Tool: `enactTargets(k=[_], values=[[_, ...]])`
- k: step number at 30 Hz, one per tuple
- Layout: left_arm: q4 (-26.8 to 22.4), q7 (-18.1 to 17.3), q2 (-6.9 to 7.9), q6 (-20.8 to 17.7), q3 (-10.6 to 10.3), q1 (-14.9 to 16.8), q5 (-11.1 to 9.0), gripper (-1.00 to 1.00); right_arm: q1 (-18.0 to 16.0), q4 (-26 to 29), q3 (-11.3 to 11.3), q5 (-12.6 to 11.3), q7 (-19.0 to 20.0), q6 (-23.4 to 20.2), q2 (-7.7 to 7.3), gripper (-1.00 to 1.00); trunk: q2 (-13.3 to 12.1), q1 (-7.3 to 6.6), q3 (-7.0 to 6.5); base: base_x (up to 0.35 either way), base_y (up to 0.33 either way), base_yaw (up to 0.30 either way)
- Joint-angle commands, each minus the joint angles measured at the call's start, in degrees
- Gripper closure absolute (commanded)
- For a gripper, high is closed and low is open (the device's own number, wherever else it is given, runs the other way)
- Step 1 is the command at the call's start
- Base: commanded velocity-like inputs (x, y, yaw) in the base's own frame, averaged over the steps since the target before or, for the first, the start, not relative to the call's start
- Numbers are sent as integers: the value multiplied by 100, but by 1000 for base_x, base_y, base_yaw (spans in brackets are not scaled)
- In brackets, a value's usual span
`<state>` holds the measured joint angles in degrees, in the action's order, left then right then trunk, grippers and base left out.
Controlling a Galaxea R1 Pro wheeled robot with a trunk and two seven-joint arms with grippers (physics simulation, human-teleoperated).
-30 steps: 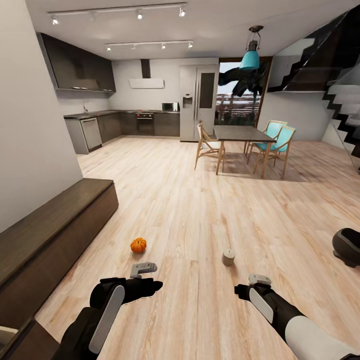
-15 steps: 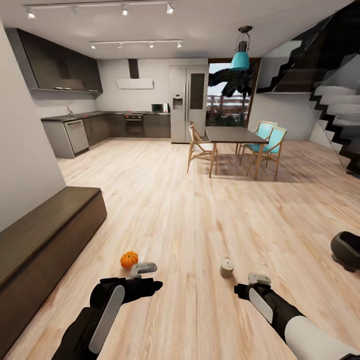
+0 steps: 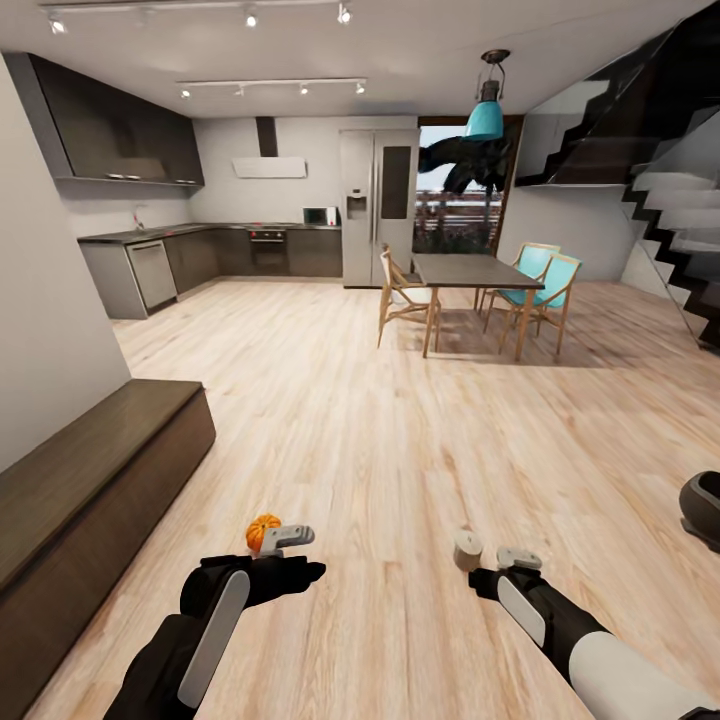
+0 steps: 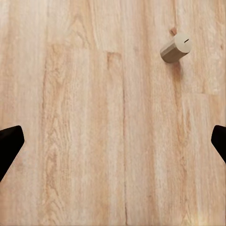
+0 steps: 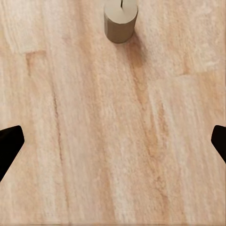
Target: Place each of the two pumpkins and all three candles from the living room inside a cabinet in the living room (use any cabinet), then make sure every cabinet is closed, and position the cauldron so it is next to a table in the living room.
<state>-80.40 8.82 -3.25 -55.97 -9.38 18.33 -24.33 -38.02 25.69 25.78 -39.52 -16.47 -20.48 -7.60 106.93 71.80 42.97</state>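
A small orange pumpkin (image 3: 263,531) sits on the light wood floor (image 3: 400,420) in the lower left part of the head view. It is just behind the left gripper (image 3: 285,541), which partly covers it. A short beige candle (image 3: 467,550) stands upright on the floor in the lower middle, just beside the right gripper (image 3: 518,560). The same candle (image 4: 175,48) shows in the upper right of the left wrist view, and the candle (image 5: 120,20) shows at the top middle of the right wrist view.

The black cauldron (image 3: 702,508) peeks in at the right edge of the head view, well apart from the candle. The long dark-brown cabinet (image 3: 90,490) runs along the left side, with its front panels shut.

Both grippers are wide open and hold nothing. In each wrist view the dark fingertips (image 4: 9,143) sit at the far edges, with bare floor between them.

Far back in the upper part of the head view are a dining table (image 3: 470,272) with chairs, a fridge (image 3: 378,207), grey kitchen units (image 3: 150,270), and stairs (image 3: 680,220) on the right.
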Motion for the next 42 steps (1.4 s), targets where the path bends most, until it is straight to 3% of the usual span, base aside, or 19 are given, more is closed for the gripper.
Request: enactTargets(k=[1,15,32,34,35,37,38,40,42], values=[[-5,58,-1,-19,-2,4,-59,-100,-4,15,46,-53,-48,-28,-7,-100,3,0,6,33,21,0],[-4,58,-1,-19,-2,4,-53,-100,-4,24,35,-47,-50,35,-31,-100,3,0,6,78,-54,0],[20,79,9,-12,50,4,-70,-100,-4,206,13,-131,20,84,-44,-100,3,0,6,303,-48,0],[24,78,19,-7,183,8,-87,-100,-4,357,2,-178,46,50,-47,-100,3,0,6,328,0,0],[32,72,21,-5,355,11,-96,-100,-4,490,-3,-231,75,24,-49,-100,3,0,6,328,0,0],[44,24,31,-7,1019,18,-125,-100,-8,755,-5,-510,206,-22,-102,-100,3,0,6,317,0,0],[47,3,39,-9,1468,21,-140,-100,-7,853,-4,-764,309,-87,-236,-100,3,0,6,273,0,0],[69,-15,109,-12,2023,33,-232,-100,-5,997,-4,-1094,576,-234,-475,-100,3,0,6,238,0,0],[223,-24,264,-8,2379,47,-488,-100,-4,1178,0,-1314,943,-371,-697,-100,3,0,6,171,0,0]])
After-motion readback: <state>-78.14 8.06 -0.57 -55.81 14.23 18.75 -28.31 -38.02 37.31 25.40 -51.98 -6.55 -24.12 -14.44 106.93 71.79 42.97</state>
